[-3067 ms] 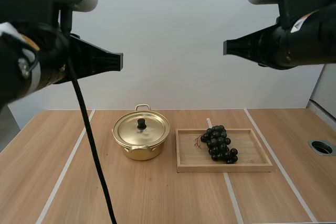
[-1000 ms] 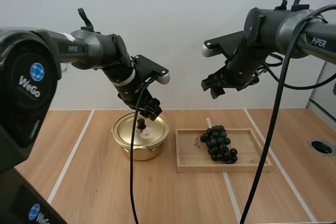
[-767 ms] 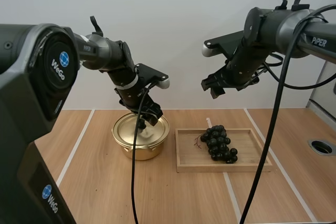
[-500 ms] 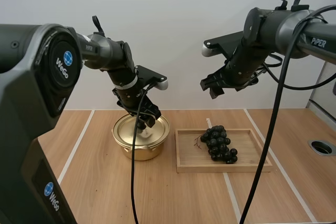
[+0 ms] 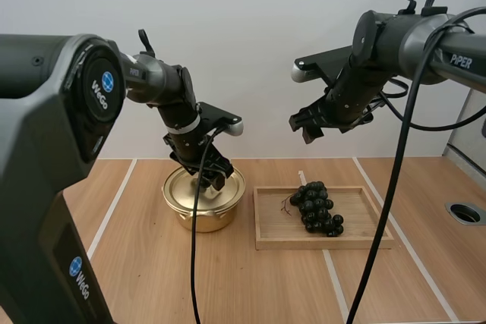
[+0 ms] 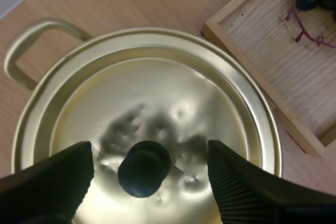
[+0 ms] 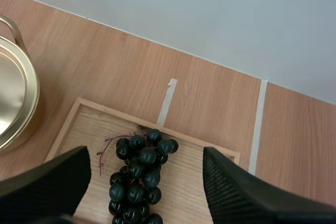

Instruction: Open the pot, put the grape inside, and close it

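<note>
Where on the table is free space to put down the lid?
Bare table lies left of the pot, in front of pot and wooden tray, and right of the tray. The gap between them is narrow; a bunch of grapes fills the tray's middle.

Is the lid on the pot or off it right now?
On. The lid sits flat within the rim of the pot, its black knob between the fingers of the open left tool, touching neither.
</note>
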You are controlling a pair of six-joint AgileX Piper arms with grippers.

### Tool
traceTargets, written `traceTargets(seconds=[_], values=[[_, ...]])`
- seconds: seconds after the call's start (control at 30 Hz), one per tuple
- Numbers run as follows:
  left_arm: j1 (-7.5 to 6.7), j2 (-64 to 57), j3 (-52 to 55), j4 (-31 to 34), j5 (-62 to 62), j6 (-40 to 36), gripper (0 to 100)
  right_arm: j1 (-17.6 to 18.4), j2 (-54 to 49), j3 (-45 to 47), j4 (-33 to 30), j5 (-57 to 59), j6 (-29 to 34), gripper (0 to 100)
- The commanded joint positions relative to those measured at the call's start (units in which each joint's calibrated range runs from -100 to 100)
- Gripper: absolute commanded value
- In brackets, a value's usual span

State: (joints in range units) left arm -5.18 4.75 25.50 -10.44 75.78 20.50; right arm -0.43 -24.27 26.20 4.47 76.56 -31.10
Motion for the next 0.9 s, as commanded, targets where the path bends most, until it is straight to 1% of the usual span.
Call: traceTargets(seconds=[0.0, 0.13, 0.17, 0.2, 0.27, 0.37, 0.4, 0.43, 0.73, 0.87], values=[[-0.28, 0.2, -0.5, 0.0, -0.4, -0.6, 100, 0.1, -0.3, -0.6, 0.4, 0.7, -0.4, 100], [-0.28, 0.3, -0.5, 0.0, -0.2, -1.0, 100, 0.1, -0.3, -0.6, 0.4, 0.7, -0.4, 100], [-0.28, 0.3, -0.5, 0.0, 0.3, -0.9, 97, 0.1, -0.3, -0.6, 0.4, 0.7, -0.4, 100], [-0.28, 0.3, -0.5, 0.0, 1.0, -0.9, 89, 0.1, -0.3, -0.6, 0.4, 0.7, -0.4, 100], [-0.28, 0.3, -0.5, 0.0, 1.3, -1.3, 69, 0.1, -0.3, -0.6, 0.4, 0.7, -0.4, 100], [-0.28, 0.3, -0.5, 0.0, 1.1, -1.8, 27, 0.1, -0.3, -0.6, 0.4, 0.7, -0.4, 100], [-0.28, 0.3, -0.5, 0.0, 0.6, -1.8, 10, 0.1, -0.3, -0.6, 0.4, 0.7, -0.4, 100], [-0.28, 0.3, -0.5, 0.0, 0.3, -1.9, 0, 0.1, -0.3, -0.6, 0.4, 0.7, -0.4, 100], [-0.28, -1.5, -0.7, 0.0, -0.5, -2.1, 0, 0.1, -0.3, -0.2, 0.3, 7.2, -0.3, 100], [-0.28, -4.9, -2.8, 0.0, 0.3, -2.1, 0, 0.1, -0.2, 3.0, -0.2, 8.2, -0.2, 100]])
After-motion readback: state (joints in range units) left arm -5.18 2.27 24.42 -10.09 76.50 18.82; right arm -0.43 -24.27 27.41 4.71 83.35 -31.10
